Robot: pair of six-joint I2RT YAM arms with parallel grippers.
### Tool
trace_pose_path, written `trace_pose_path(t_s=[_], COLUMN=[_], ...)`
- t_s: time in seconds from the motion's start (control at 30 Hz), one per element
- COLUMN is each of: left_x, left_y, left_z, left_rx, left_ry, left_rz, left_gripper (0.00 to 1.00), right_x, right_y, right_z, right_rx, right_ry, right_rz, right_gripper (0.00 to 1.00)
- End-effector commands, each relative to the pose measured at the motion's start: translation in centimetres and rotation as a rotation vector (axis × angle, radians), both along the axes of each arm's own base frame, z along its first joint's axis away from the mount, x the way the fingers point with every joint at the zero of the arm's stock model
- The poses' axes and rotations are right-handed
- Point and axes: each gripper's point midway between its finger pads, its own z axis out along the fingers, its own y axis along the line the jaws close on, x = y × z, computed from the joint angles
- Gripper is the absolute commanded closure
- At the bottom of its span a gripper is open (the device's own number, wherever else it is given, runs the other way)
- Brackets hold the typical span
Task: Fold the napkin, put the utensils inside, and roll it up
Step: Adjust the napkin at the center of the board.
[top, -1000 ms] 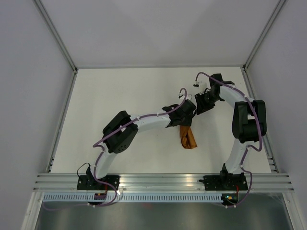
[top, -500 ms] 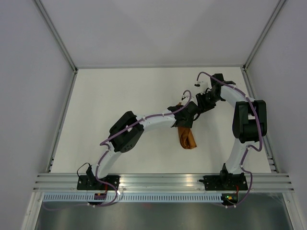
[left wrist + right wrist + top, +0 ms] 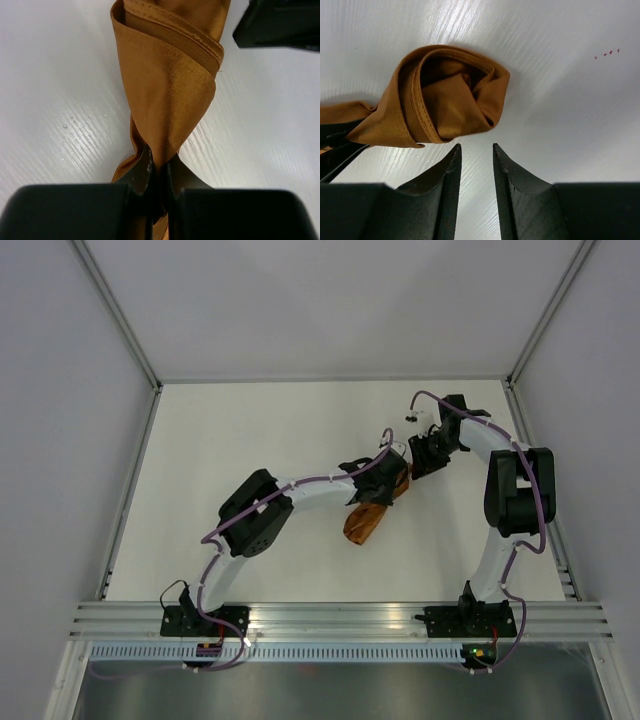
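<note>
Left wrist: left hand [image 3: 159, 165] tight on the napkin [image 3: 170, 90]; right hand [image 3: 476, 150] half-open, empty.

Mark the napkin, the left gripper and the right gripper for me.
napkin [image 3: 170, 90], left wrist view, on the folded cloth's middle.
left gripper [image 3: 160, 162], left wrist view, between its fingertips pinching the cloth.
right gripper [image 3: 476, 150], right wrist view, in the gap between its open fingertips.
</note>
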Motion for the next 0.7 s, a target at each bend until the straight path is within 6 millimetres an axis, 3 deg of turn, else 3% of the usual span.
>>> trace_pose_path(t_s=[0.0, 0.13, 0.2, 0.23, 0.37, 0.5, 0.67], left_x=[-1.9, -3.6, -4.3, -5.6, -6.6, -6.9, -7.4], left_y=[0.1, 0.4, 1.6, 1.9, 3.5, 4.5, 4.9], left_z=[-0.8, -0.8, -1.3, -1.2, -1.4, -2.0, -1.8], left_rx=[-0.058, -0.168, -0.194, -0.233, -0.29, -0.283, -0.291], left_ry=[0.073, 0.124, 0.164, 0.204, 0.294, 0.32, 0.341], left_rz=[-0.267, -0.459, -0.507, -0.578, -0.657, -0.678, -0.711], left_gripper=[0.98, 0.98, 0.98, 0.98, 0.98, 0.98, 0.95], right_x=[0.6, 0.6, 1.0, 1.0, 1.1, 0.4, -1.9], right_y=[-0.1, -1.1, -1.9, -2.5, -2.9, -2.5, -1.2], right_z=[0.6, 1.0, 1.3, 1.5, 2.4, 3.1, 2.6], right_rx=[0.02, -0.017, -0.052, -0.068, -0.091, -0.081, -0.019], right_ry=[-0.038, -0.111, -0.168, -0.198, -0.27, -0.326, -0.328], right_rz=[0.007, 0.03, 0.045, 0.056, 0.1, 0.181, 0.306], right_gripper=[0.63, 0.63, 0.63, 0.63, 0.63, 0.61, 0.61])
